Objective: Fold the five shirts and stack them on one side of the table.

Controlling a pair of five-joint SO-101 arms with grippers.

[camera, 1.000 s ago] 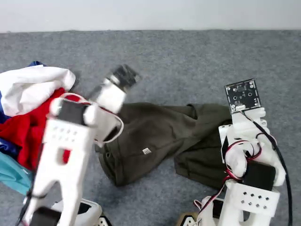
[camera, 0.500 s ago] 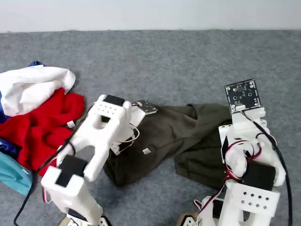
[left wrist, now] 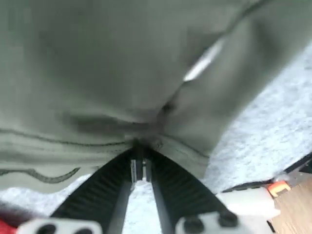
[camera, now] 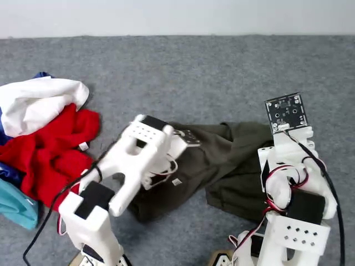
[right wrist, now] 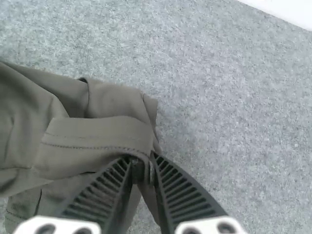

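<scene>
An olive green shirt (camera: 222, 152) lies crumpled across the middle of the grey table (camera: 222, 72). My left gripper (left wrist: 140, 165) is shut on a stitched hem of this shirt (left wrist: 122, 73), and the cloth hangs bunched in front of it. In the high view the left arm (camera: 141, 155) stretches over the shirt's left half. At the shirt's right part, my right gripper (right wrist: 142, 168) is shut on a folded hem of the olive shirt (right wrist: 63, 131). The right arm (camera: 288, 166) stands over the shirt's right side.
A loose pile lies at the table's left edge: a white shirt (camera: 39, 102), a red shirt (camera: 52, 144), a teal one (camera: 14, 205) and a bit of blue (camera: 5, 172). Bare grey table stretches along the far side. Both arm bases stand at the near edge.
The left arm came down onto the olive shirt, then shifted right, pulling the shirt's left edge with it. The right arm has kept still.
</scene>
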